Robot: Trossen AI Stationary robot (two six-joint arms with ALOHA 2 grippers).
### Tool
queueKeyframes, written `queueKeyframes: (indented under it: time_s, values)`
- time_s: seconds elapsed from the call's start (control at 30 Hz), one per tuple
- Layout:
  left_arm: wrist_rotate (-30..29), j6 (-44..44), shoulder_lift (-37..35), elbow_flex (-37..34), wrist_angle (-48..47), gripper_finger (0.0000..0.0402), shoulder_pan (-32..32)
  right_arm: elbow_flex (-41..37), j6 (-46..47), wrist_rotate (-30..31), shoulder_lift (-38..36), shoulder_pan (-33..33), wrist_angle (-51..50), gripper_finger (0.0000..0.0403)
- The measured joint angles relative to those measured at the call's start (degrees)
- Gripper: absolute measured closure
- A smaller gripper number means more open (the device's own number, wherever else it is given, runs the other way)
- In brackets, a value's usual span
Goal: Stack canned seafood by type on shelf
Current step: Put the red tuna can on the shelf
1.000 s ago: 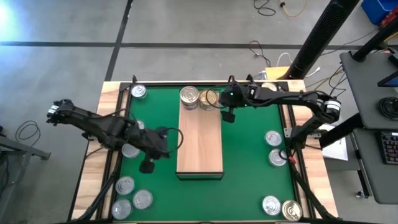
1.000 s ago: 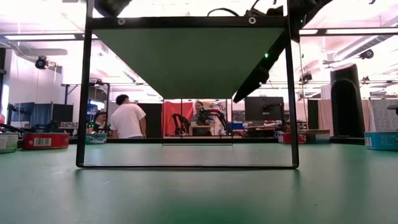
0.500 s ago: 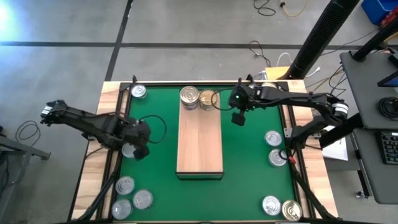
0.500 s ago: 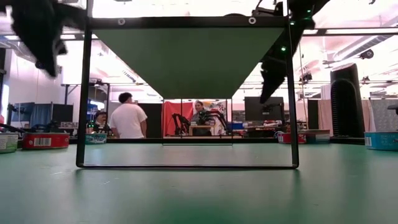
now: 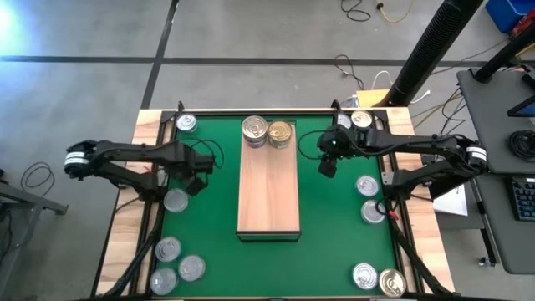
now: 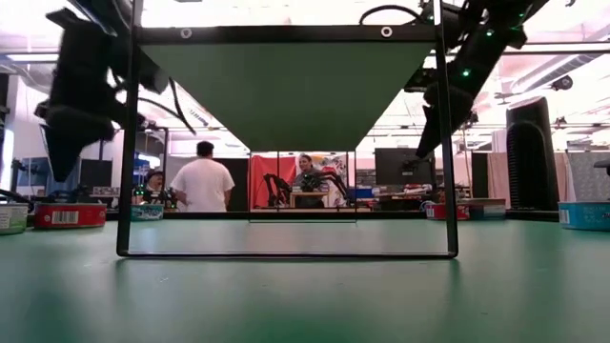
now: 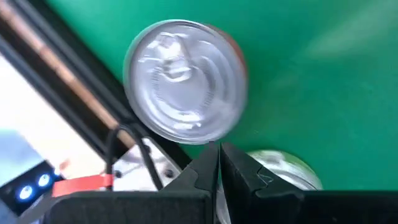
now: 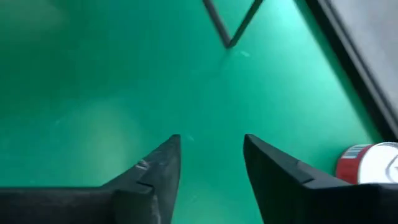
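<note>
High view: shelf [image 5: 268,194], long axis 12-to-6, two cans [image 5: 267,131] upright at its 12 end. Left gripper [image 5: 194,186] clenched, empty. Right wrist view: right gripper [image 8: 210,163] fingers apart, empty, above green table [image 8: 93,74].

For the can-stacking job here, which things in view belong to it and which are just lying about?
Job: two tins on the shelf; loose tins on the green mat; left gripper, shut; right gripper, empty.
Lying about: cables on the floor; black stand.
</note>
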Motion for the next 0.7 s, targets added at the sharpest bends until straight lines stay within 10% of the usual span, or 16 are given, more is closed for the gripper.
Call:
queueKeyframes:
  time_s: [0.47,0.7]
  values:
    - [-1.0,7.9,1.7,-5.3,9.3,0.0401,14.6,-0.9,2.1,0.0,-0.7,7.2,-0.3,0.0320]
    - [0.9,10.7,4.4,-5.6,12.3,0.0401,11.9,-0.9,2.2,0.0,-0.7,7.6,-0.3,0.0344]
